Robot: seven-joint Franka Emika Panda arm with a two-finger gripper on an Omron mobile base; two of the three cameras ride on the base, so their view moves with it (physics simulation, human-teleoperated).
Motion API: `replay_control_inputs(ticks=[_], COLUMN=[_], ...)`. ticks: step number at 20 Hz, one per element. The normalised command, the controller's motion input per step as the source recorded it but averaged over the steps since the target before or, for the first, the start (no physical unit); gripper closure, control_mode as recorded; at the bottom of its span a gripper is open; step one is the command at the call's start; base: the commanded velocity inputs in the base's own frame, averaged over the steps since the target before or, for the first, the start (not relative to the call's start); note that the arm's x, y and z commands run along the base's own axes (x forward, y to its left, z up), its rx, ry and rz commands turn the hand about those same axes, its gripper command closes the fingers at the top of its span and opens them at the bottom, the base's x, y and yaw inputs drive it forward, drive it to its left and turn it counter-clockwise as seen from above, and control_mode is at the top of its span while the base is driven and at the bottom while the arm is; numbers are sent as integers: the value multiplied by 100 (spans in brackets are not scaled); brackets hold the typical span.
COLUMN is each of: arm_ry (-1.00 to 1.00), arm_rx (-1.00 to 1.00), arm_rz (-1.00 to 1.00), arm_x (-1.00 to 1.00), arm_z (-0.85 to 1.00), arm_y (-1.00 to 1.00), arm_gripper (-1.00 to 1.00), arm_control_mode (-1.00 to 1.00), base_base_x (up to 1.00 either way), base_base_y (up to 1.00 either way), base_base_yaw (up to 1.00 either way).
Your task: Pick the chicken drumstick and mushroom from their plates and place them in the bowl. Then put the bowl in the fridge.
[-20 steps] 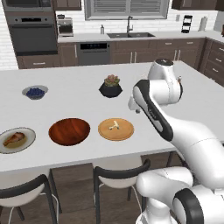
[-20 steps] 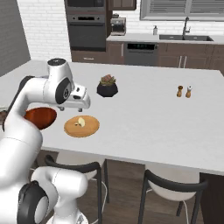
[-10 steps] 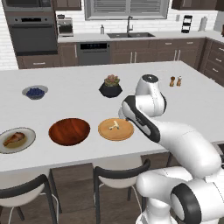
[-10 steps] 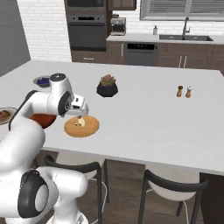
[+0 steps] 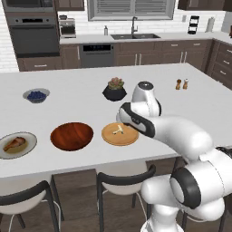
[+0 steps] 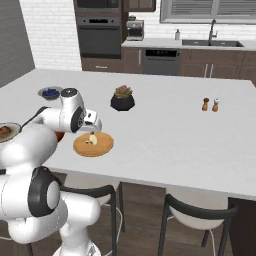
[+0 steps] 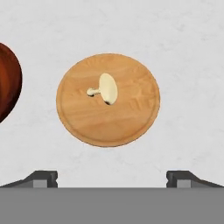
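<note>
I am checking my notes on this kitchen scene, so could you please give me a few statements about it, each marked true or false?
1. The mushroom lies on the wooden plate. True.
2. The chicken drumstick is already in the red-brown bowl. False: it lies on the grey-rimmed plate, and the bowl is empty.
3. The gripper is shut on the mushroom. False: its fingers stand apart, above the plate, holding nothing.
4. A potted succulent stands behind the wooden plate. True.
5. The blueberry bowl sits beside the salt and pepper shakers. False: they stand at opposite ends of the counter.

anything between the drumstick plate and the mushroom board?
Yes: the red-brown bowl sits between the drumstick plate and the mushroom board, as the left base view shows.
</note>
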Motion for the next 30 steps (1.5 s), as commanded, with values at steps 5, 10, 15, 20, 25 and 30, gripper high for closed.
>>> replay_control_inputs(ticks=[5, 10, 15, 20, 25, 30], arm_ry=[5, 10, 6, 2, 0, 0], arm_rx=[0, 0, 0, 0, -2, -1], arm_rz=[0, 0, 0, 0, 0, 0], arm_x=[47, 45, 37, 41, 31, 44], arm_z=[-37, -40, -33, -31, -41, -28], arm_y=[18, 16, 5, 0, 0, 1], arm_gripper=[-100, -100, -100, -100, -100, -100], arm_control_mode=[-100, -100, -100, -100, -100, -100], base_base_x=[0, 0, 0, 0, 0, 0], base_base_y=[0, 0, 0, 0, 0, 0], base_base_yaw=[0, 0, 0, 0, 0, 0])
